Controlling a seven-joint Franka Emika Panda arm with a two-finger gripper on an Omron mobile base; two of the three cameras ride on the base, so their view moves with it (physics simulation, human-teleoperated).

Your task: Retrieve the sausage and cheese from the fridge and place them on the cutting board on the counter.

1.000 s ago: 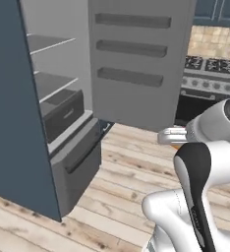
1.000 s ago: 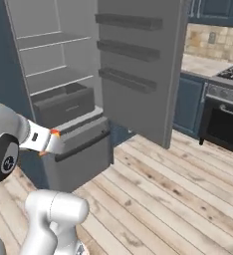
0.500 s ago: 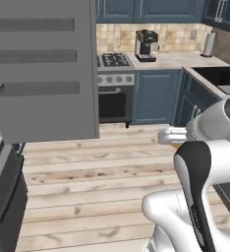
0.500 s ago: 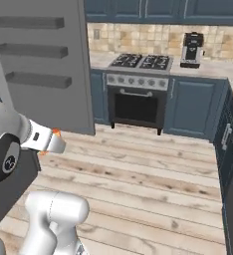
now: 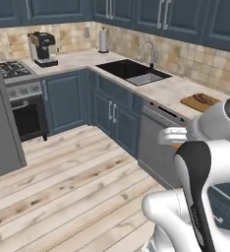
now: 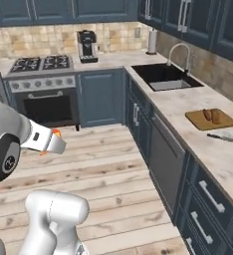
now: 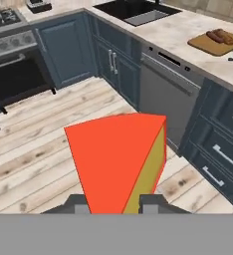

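The yellow-orange cheese wedge with a red-orange face [image 7: 121,162] sits clamped between the two dark fingertips of the hand [image 7: 113,201], above the wooden plank floor [image 7: 49,149]. The flat brown wooden cutting board [image 6: 210,119] lies on the beige marbled worktop [image 6: 188,102], near the black sink [image 6: 166,76]. Dark red-brown sausage pieces [image 6: 211,115] rest on the board.

Cheese [image 7: 121,159] gripped — sausage [image 6: 211,115] on board [image 6: 210,120]
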